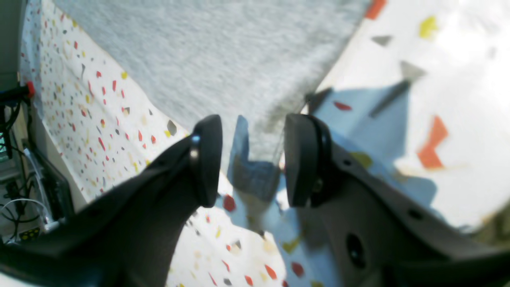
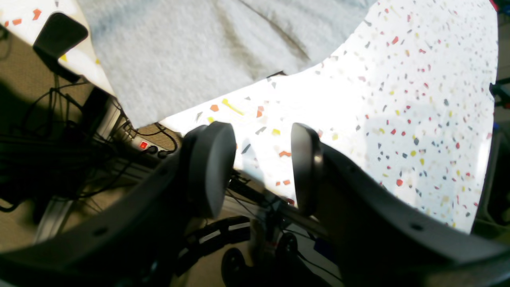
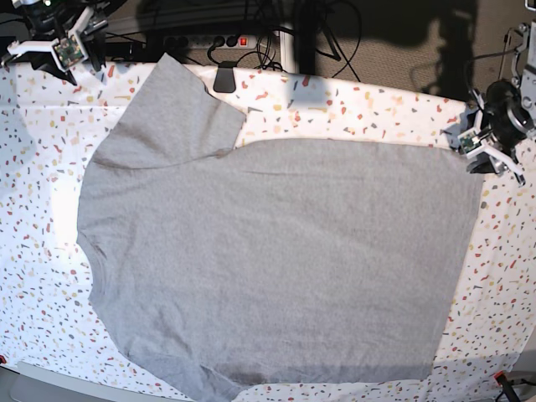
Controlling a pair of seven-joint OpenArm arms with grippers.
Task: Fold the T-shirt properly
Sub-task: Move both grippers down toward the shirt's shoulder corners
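T-shirt (image 3: 276, 260) lies spread flat, plain side up, on the speckled bench (image 3: 33, 276), collar end toward the base view's left, hem toward its right. One sleeve (image 3: 172, 109) reaches up to the far bench edge; its tip looks to hang slightly past it. No fold made yet, as far as the cloth shows.

Left gripper (image 1: 253, 161): fingers (image 1: 207, 159) spread apart, nothing between them. It sits just off the hem corner at the far right of the base view; the left wrist view shows that cloth corner directly ahead of the gap, not yet pinched.

Right gripper (image 2: 263, 167): fingers (image 2: 209, 167) also spread, holding nothing. It hangs just inside the far bench edge near the sleeve, with cables and a power strip (image 2: 145, 145) below on the floor.

Step in hand, by my reading: approach for the first fold, both arms lining up on the far edge of the shirt.

Next move calls for: left gripper to advance and close on the hem corner; right to come down onto the sleeve or shoulder. Pinch should take both cloth layers. Lift both ends level, or the fold line will skew.
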